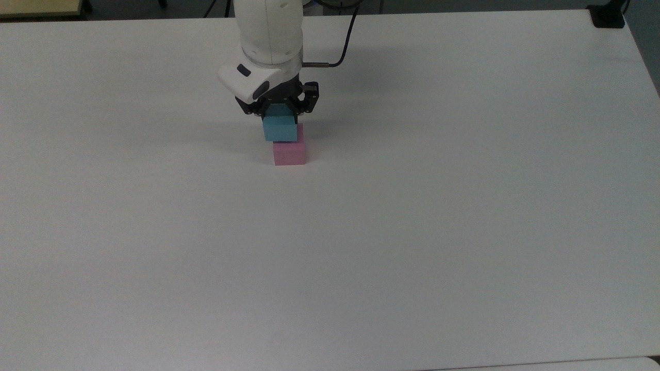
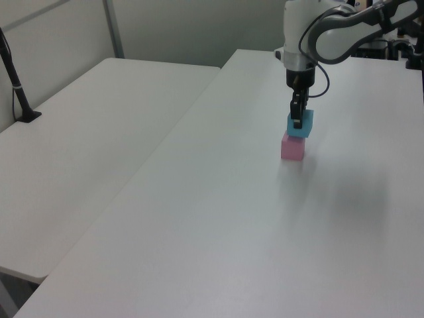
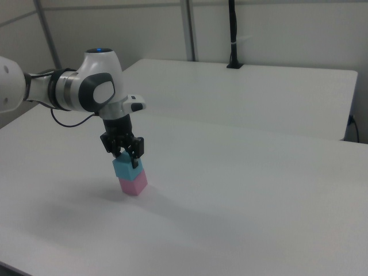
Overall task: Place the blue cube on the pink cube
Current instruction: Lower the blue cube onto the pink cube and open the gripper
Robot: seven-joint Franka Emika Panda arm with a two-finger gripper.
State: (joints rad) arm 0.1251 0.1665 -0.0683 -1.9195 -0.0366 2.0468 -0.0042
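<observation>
The blue cube (image 1: 280,130) (image 2: 300,124) (image 3: 123,167) hangs held between the fingers of my gripper (image 1: 279,113) (image 2: 297,118) (image 3: 125,157), which is shut on it. Right below it the pink cube (image 1: 290,152) (image 2: 292,148) (image 3: 133,183) rests on the white table (image 1: 412,206). In the right view the blue cube sits just over the pink one, a little offset toward the right view's left. Whether the two cubes touch I cannot tell.
A second white table (image 2: 93,132) adjoins along the left view's left. A black post on a base (image 2: 20,99) (image 3: 234,34) stands on that table. A black clamp (image 1: 607,18) sits at the top view's far right corner.
</observation>
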